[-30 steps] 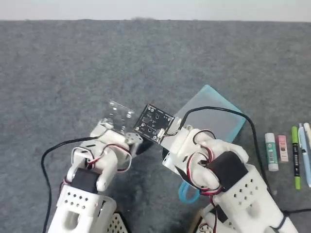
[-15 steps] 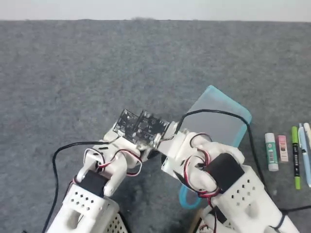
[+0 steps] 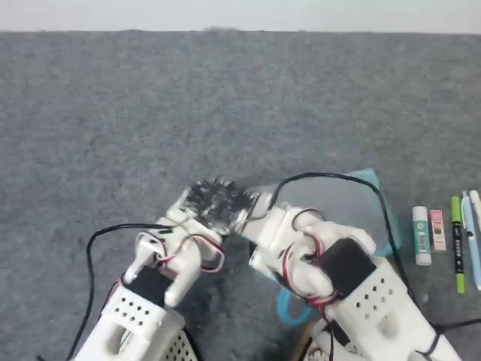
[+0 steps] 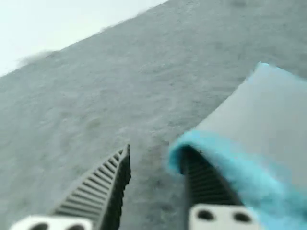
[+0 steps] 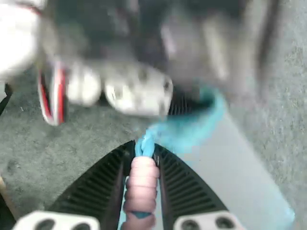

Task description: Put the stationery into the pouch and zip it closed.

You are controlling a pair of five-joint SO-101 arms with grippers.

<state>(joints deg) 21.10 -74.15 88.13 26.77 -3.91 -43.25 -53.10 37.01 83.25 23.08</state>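
The right gripper (image 5: 144, 146) clamps the pink zipper pull (image 5: 142, 182); the pouch (image 4: 268, 110) touches one finger of the spread left gripper (image 4: 154, 153); pens (image 3: 458, 244) lie outside.

Looks like a robotics lab bench: a table (image 3: 113, 113) covered in plain grey felt, a bare pale wall (image 3: 240, 13), white left arm (image 3: 143, 301) and right arm (image 3: 368, 301) with exposed wiring (image 3: 297, 265).

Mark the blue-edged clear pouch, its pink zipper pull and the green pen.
blue-edged clear pouch (image 4: 268, 115), left wrist view, on its clear side panel.
pink zipper pull (image 5: 142, 179), right wrist view, at its middle.
green pen (image 3: 457, 244), high view, mid-barrel.
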